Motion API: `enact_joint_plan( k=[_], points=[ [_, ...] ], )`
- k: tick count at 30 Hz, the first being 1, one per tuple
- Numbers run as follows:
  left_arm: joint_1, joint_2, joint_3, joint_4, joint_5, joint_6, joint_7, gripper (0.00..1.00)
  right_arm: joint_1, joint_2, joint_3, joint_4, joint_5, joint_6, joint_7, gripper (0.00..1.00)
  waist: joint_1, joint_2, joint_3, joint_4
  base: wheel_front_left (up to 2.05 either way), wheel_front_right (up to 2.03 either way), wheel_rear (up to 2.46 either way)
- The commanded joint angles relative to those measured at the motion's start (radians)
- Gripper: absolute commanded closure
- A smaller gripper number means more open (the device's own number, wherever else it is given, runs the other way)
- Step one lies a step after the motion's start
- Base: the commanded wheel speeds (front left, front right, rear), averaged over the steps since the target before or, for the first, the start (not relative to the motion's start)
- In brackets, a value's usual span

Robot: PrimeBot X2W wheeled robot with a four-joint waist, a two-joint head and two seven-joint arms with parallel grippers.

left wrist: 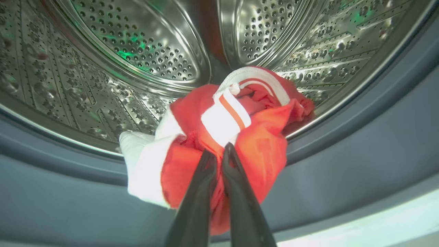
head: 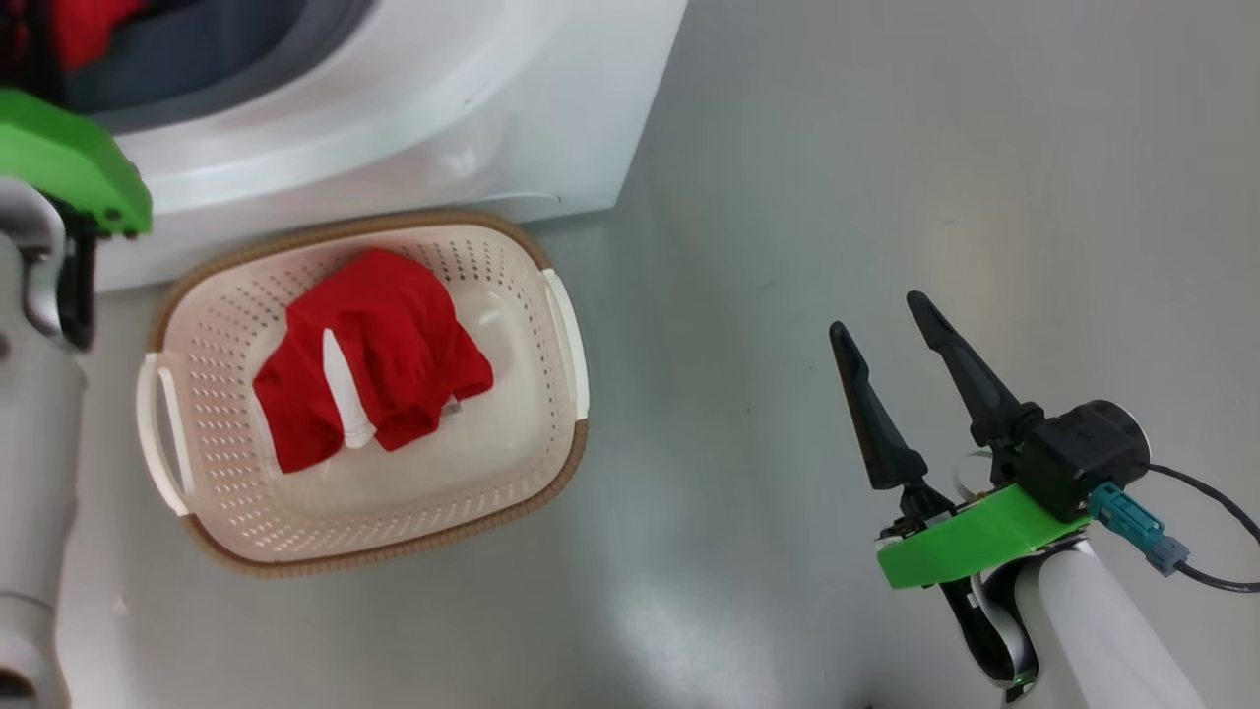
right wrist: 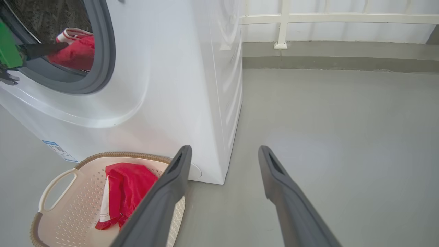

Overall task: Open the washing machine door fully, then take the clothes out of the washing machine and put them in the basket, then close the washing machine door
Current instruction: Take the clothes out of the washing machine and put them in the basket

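Note:
In the left wrist view my left gripper (left wrist: pixel 219 151) is shut on a red garment with white stripes (left wrist: pixel 240 137), held at the drum's mouth above the grey rubber ring (left wrist: pixel 343 164). The right wrist view shows the same garment (right wrist: pixel 73 51) in the washing machine (right wrist: pixel 164 85) opening. Another red garment (head: pixel 369 359) lies in the cream basket (head: pixel 561 325) on the floor before the washing machine (head: pixel 394 108). My right gripper (head: pixel 881 320) hangs open over bare floor, right of the basket. The washing machine door is out of view.
The grey floor (head: pixel 886 148) spreads to the right of the machine and basket. A low ledge and white railing (right wrist: pixel 308 20) run along the far wall. My left forearm (head: pixel 39 414) stands beside the basket's left handle.

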Motion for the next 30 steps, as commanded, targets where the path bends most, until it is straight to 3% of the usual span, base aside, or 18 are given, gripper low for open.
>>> enact_joint_plan(
  k=[1, 13, 30],
  points=[
    [0.028, 0.055, 0.025, -0.051, -0.005, 0.014, -0.012, 1.00, 0.019, 0.000, 0.015, -0.018, 0.009, 0.005, -0.006, 0.00, 0.0000, -0.0001, -0.036, 0.014, 0.00, 0.00, 0.00],
    [0.359, 0.031, 0.079, -0.374, -0.008, 0.058, -0.012, 1.00, 0.070, 0.000, 0.011, 0.008, 0.005, 0.005, -0.006, 0.00, 0.0000, -0.0001, -0.190, 0.051, 0.00, 0.00, 0.00],
    [0.761, -0.026, 0.116, -0.701, -0.037, 0.112, -0.012, 1.00, 0.173, 0.000, -0.031, 0.009, 0.000, 0.005, -0.006, 0.00, 0.0000, -0.0001, -0.397, 0.084, 0.00, 0.00, 0.00]
  ],
)
